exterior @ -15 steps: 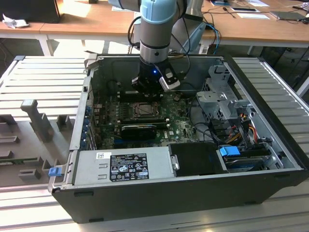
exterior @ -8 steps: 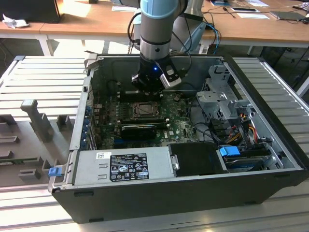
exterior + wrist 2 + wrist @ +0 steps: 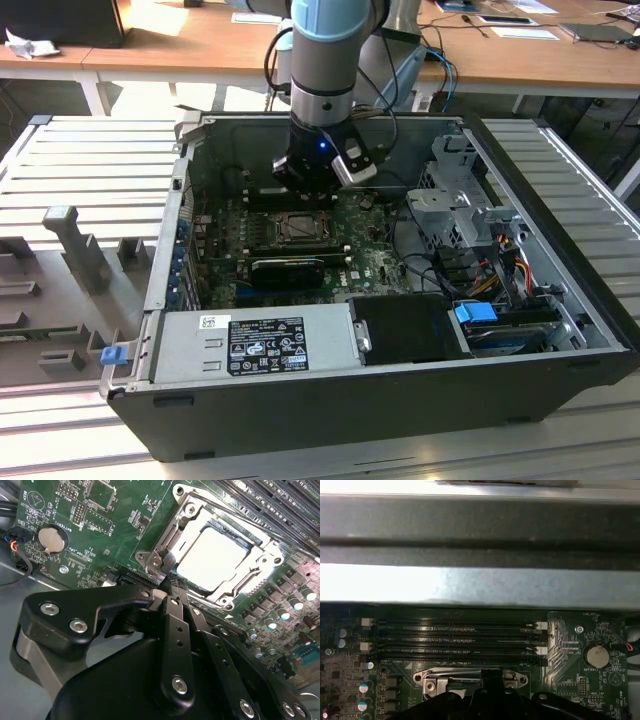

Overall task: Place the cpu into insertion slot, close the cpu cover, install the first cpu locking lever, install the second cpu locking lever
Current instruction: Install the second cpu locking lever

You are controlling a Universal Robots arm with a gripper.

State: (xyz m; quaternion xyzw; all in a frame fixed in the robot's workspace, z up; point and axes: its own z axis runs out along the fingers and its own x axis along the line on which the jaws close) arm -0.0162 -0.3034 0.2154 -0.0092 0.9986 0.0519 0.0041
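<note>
In the exterior view, the arm reaches down into the open computer case [image 3: 560, 300], its pincer [image 3: 312, 190] hanging just above the insertion slot [image 3: 300, 229] at the middle of the green motherboard [image 3: 375, 262], a little left of frame centre. In the second wrist view the pincer [image 3: 170, 582] has its black fingers [image 3: 176, 625] drawn together to a closed tip with nothing between them, resting at the near corner of the socket. There the cpu [image 3: 212, 555] lies flat in the slot in the upper right of the frame, pale and bright, with the cpu cover [image 3: 172, 535] down around it as a silvery frame. A round coin battery [image 3: 52, 540] sits at upper left.
</note>
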